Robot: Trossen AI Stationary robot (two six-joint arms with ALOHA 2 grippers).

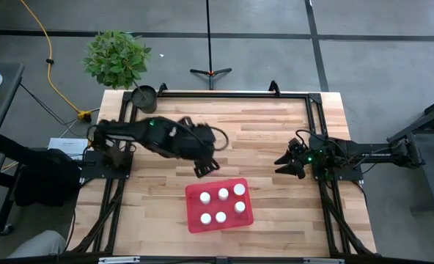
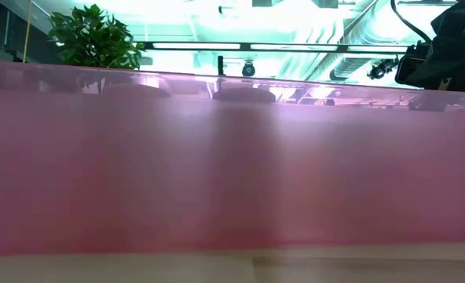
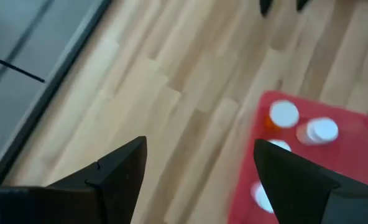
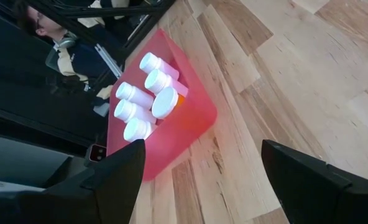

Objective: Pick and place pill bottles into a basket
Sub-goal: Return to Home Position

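- The red tray sits on the wooden table near its front edge, slightly turned, with its short sides angled
- All six pill bottles stand upright inside the tray in two rows of three, white caps up and close together
- One bottle shows an orange body under a wider cap; the others look white
- The left gripper hangs above bare wood just beyond the tray's far left corner, apart from it. Its fingers are spread wide with nothing between them
- In the left wrist view the tray lies off to one side of the spread fingers, with four caps in sight
- The right gripper is near the table's right edge, well apart from the tray. Its fingers are also apart and empty
- The low view is almost filled by the tray's translucent pink wall — it stands right in front of that camera
- A plant in a dark round pot stands at the table's far left corner
- A seated person shows beyond the table in the right wrist view
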